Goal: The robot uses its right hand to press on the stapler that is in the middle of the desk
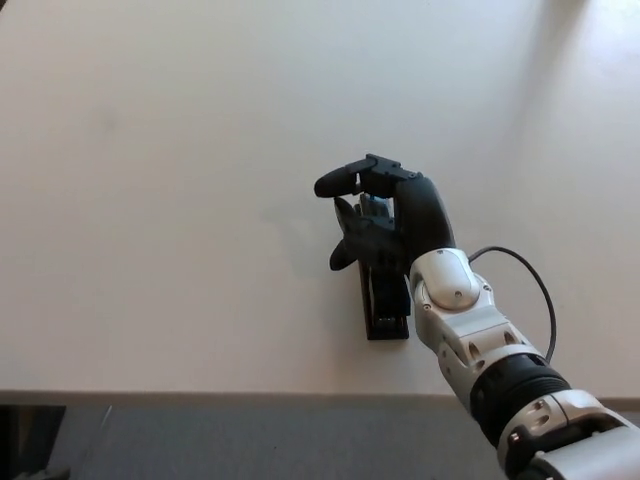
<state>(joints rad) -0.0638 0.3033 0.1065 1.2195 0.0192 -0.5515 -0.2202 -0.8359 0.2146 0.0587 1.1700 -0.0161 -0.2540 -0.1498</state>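
I see my right hand (385, 220), fingers curled apart and holding nothing, directly over the far end of the stapler (388, 308), whose long axis runs toward me, mid-desk (150, 200).

You see the right hand (385, 220), matte black with thick fingers, joined to a glossy silver-white wrist casing, then a black ribbed forearm ring. A thin black cable (535, 285) loops alongside.

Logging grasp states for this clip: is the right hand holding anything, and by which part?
Nothing is held. The right hand lies over the far end of the stapler, fingers apart, not wrapped around it.
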